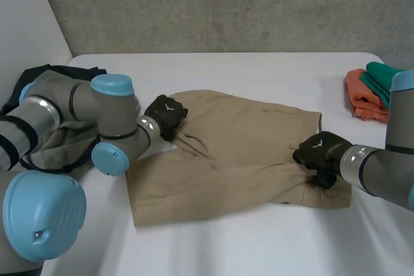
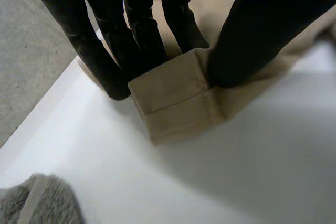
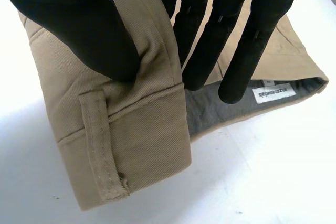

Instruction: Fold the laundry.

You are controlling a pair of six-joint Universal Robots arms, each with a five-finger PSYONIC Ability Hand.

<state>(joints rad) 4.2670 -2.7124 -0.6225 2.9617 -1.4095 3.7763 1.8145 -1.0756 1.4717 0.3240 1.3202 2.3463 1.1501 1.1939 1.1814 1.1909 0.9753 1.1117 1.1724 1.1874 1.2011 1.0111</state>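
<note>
Fingers (image 2: 139, 30) and thumb of our left hand (image 1: 165, 116) pinch the hem of the khaki shorts (image 1: 233, 153); our right hand (image 1: 318, 150) pinches their waistband. They lie flat on the table (image 1: 259, 250), and we judge them not yet folded. A grey heap (image 2: 44, 203) lies beyond the hem.

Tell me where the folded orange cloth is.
In the head view the orange cloth lies near the table's right edge, touching a green cloth, beyond the right hand that pinches the khaki shorts.

Nothing properly readable anywhere, tbh. Just a small white tag (image 3: 273, 93) sewn into the grey inner waistband of the tan shorts (image 3: 131, 129), with a line of dark print way too tiny to make out.
</note>
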